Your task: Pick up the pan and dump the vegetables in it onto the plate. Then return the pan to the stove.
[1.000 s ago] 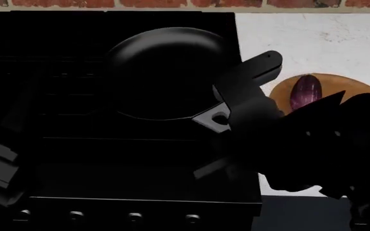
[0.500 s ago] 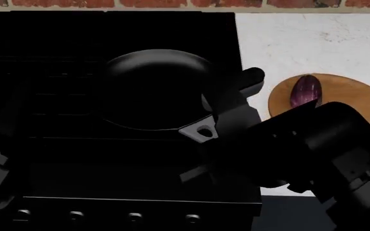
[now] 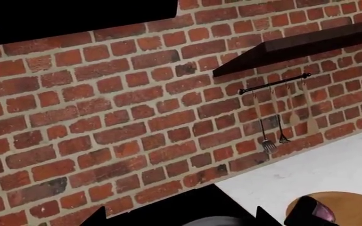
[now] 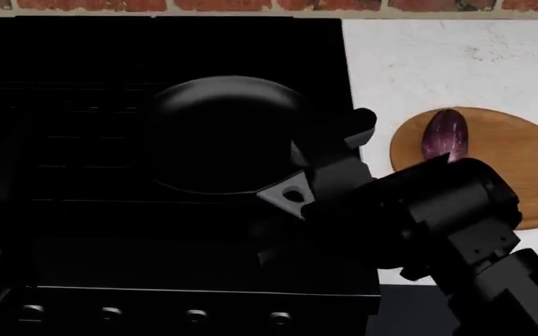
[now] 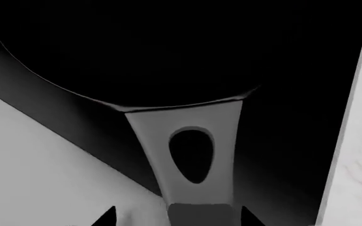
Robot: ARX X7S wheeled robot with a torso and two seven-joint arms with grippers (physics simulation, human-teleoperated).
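While the pan [image 4: 227,133] sits over the stove [image 4: 82,210] near the centre of the head view, its grey handle [image 4: 288,194] runs down and right into the right tool [image 4: 330,185], which looks clamped on that handle; in the right wrist view the handle [image 5: 192,155] disappears between two dark fingertips [image 5: 105,217] at the bottom edge. The eggplant [image 4: 444,134] already lies on the plate [image 4: 517,161] at the right of the frame, on the white counter [image 4: 437,63]. I judge the main risk to be letting go before the pan rests level on the grates: it could tip or slide. Pulling back carelessly, the arm could also sweep the plate's near edge and roll the eggplant off. Of the left tool, I cannot tell its state; its camera shows mostly a brick wall [image 3: 105,117].
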